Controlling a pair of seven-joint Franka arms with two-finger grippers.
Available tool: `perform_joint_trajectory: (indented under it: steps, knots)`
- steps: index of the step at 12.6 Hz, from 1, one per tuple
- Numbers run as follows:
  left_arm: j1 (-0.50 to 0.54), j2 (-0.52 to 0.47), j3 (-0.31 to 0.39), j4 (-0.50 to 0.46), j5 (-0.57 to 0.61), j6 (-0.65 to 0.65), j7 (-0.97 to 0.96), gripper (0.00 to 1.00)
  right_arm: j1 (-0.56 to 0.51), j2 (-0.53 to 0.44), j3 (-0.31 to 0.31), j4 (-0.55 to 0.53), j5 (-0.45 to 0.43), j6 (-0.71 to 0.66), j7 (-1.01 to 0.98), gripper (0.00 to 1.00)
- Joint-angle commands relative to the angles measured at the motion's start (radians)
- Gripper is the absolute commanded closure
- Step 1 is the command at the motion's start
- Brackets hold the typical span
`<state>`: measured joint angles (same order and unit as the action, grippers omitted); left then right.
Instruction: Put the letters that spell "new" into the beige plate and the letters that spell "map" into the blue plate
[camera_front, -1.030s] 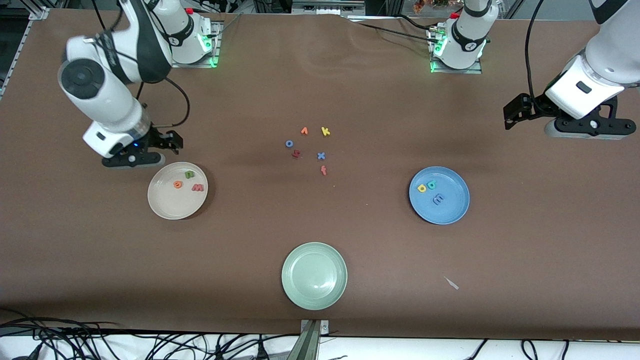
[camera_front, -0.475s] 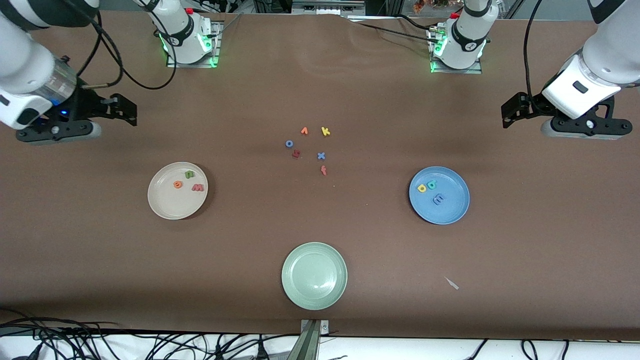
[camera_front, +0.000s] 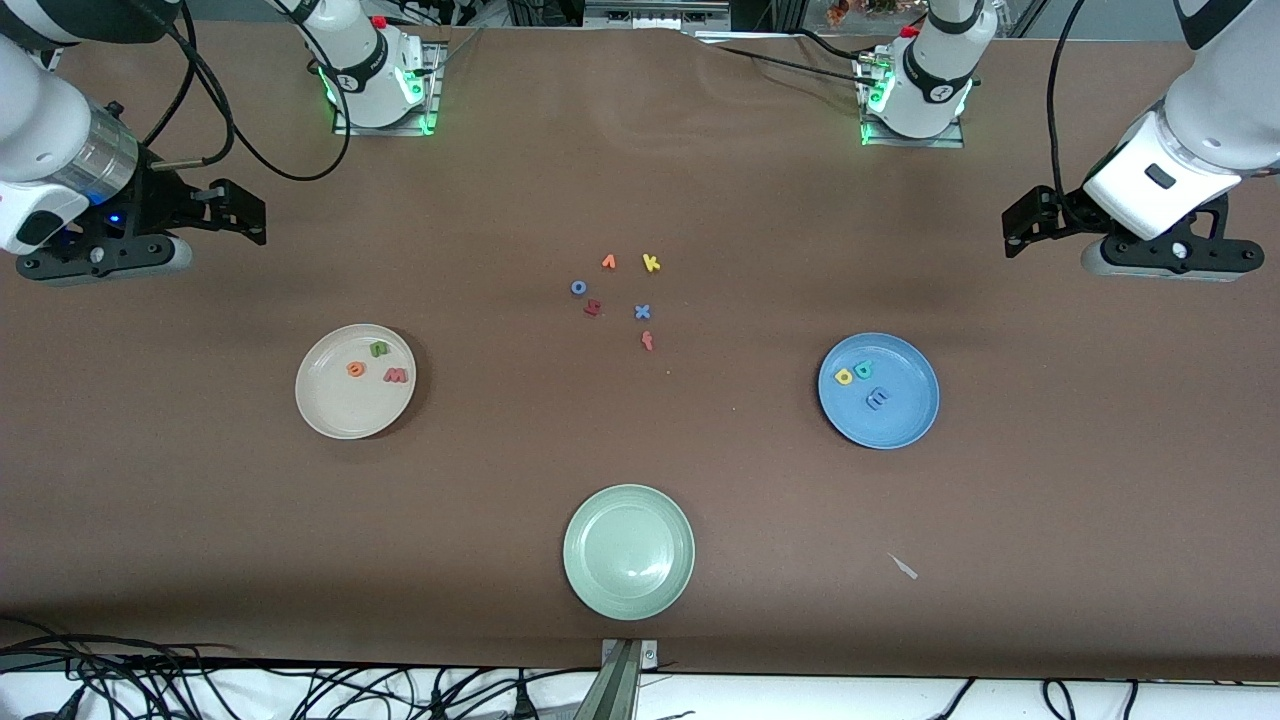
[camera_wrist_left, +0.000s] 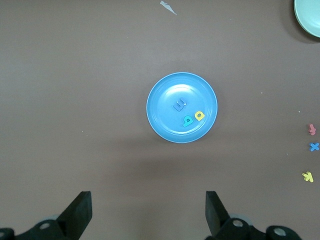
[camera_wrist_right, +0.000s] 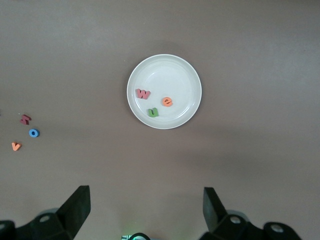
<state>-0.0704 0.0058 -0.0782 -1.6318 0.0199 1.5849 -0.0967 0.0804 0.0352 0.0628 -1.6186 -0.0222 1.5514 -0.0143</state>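
The n, e and w (camera_front: 377, 367) lie in the beige plate (camera_front: 340, 415) at centre-left, m, a, p (camera_front: 862, 381) in the blue plate (camera_front: 905, 425) at centre-right; light, soft foam, best pinched by the edges; left gripper (camera_front: 1165, 255) at upper right and right gripper (camera_front: 100, 256) at upper left both gape empty.

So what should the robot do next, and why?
Probably nothing more than keep both arms parked. The n, e and w lie in the beige plate, and the m, a and p in the blue plate. The left gripper and right gripper are open, empty.
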Motion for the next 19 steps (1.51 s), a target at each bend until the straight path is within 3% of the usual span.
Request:
perform_joint_trajectory:
  steps: [1,9,19]
  knots:
    - [-0.008,0.016,0.006,0.035,-0.015,-0.028,0.015,0.00,-0.002,0.019,-0.001,0.045,0.002,-0.030,-0.015,0.00]
    - [-0.009,0.016,0.003,0.035,-0.015,-0.028,0.008,0.00,-0.010,0.022,-0.024,0.115,0.002,-0.022,-0.012,0.00]
    - [-0.009,0.016,0.003,0.035,-0.014,-0.028,0.014,0.00,-0.005,0.025,-0.023,0.118,0.007,-0.027,0.001,0.00]
